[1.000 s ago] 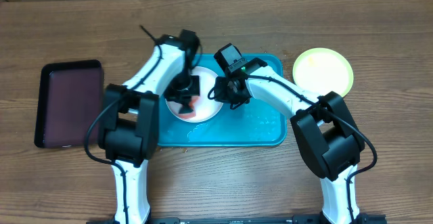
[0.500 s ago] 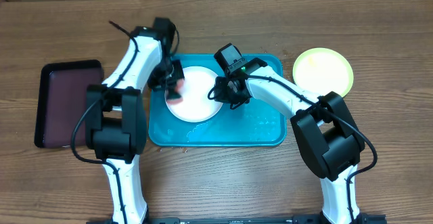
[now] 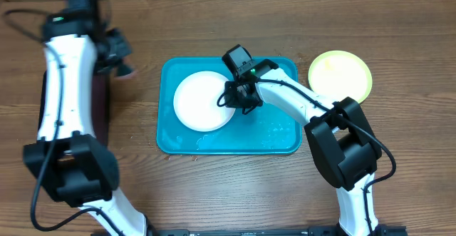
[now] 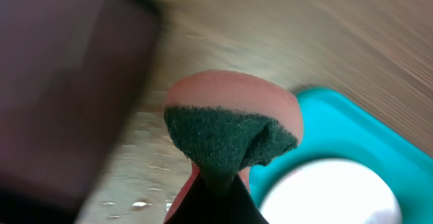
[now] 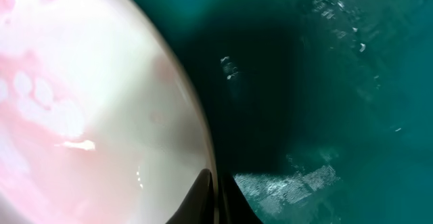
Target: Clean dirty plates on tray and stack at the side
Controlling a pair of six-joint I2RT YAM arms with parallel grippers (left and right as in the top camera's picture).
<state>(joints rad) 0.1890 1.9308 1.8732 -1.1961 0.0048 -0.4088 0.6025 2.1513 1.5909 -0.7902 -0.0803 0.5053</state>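
Here, right gripper (image 3: 238, 98) pinches three-o'clock rim of round white plastic plate (image 3: 201, 100); left gripper (image 4: 215, 183), blurred, apparently clenches pink-green sponge (image 4: 230, 132).

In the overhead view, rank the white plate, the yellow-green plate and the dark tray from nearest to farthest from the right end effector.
1. White plate: on the turquoise tray, its rim pinched by the right end effector.
2. Yellow-green plate: on the table, off the tray's right end.
3. Dark tray: far left, mostly hidden under the left arm.
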